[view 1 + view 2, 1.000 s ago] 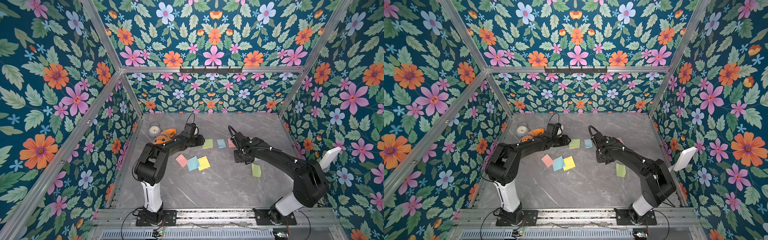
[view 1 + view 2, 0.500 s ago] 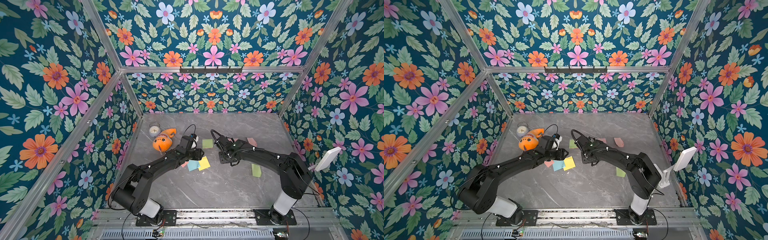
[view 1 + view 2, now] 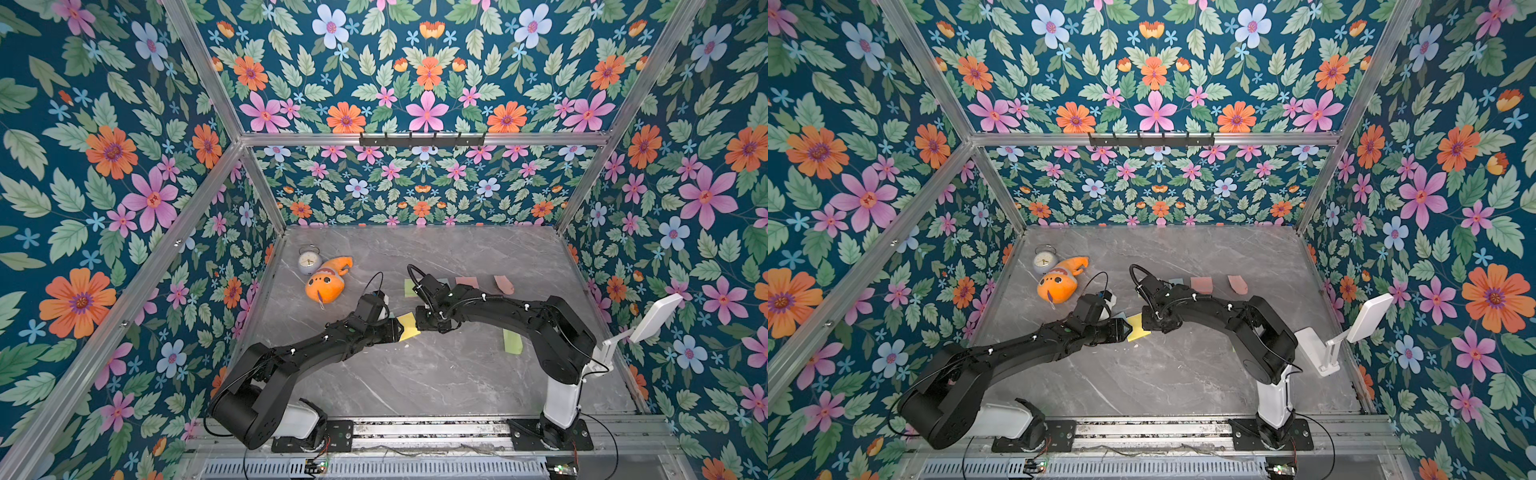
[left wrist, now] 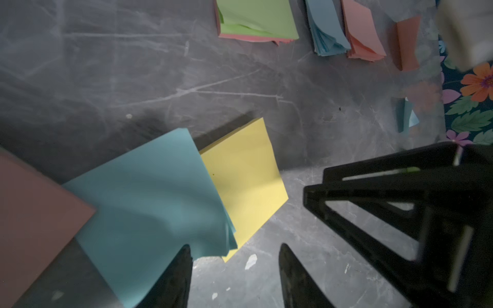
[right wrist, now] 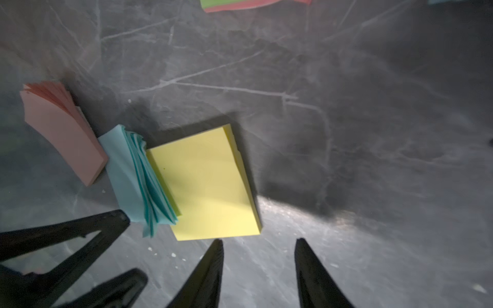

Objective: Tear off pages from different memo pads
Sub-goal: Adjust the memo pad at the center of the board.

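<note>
left gripper [image 4: 236, 266] hovering, jaws parted, gripping nothing | right gripper [image 5: 258, 248] parted, empty | yellow pad [image 3: 408, 326] lying lower centre in a top view, touching blue pad [image 5: 128, 173]

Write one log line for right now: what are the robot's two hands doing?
left hand: open, empty | right hand: open, empty | yellow memo pad: on table, between the two hands

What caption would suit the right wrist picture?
Open right claw near yellow pad, blue pad and pink pad on grey table.
</note>
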Robot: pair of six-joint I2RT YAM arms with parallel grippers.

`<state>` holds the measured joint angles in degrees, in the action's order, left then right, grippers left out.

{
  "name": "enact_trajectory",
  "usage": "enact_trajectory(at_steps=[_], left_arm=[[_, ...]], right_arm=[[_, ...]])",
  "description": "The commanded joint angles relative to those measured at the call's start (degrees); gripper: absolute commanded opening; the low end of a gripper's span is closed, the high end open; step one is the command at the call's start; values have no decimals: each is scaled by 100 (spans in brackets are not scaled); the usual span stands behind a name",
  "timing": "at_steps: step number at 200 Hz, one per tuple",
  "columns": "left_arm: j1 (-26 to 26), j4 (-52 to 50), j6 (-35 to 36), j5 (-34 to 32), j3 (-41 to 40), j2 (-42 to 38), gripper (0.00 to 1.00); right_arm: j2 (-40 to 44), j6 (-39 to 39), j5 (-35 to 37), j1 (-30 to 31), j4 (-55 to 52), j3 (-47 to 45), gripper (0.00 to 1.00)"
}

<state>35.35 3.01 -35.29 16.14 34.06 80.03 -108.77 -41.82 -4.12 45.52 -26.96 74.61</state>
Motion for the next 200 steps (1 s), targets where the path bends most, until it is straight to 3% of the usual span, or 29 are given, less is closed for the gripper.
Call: enact_trajectory(at_steps=[1,31,62,91,135,200], left_arm=[[77,238,-111,48,86,-54,54],[77,350,32,131,300,8,52],[163,929,13,634,436,491,49],[156,980,176,662,586,1003,49],[88,-47,391,184,684,1200,49],[-544,-949,437,-276,239,446,50]], right_arm=[[-27,-260,-218,3,328,55,46],[-54,-267,-81,-20,178,135,46],[191,-432,-106,-233,351,-198,46],[329,-437,-88,-281,339,-332,46],[320,-483,-203,-245,391,-361,45],[83,-405,-427,-231,367,-98,45]])
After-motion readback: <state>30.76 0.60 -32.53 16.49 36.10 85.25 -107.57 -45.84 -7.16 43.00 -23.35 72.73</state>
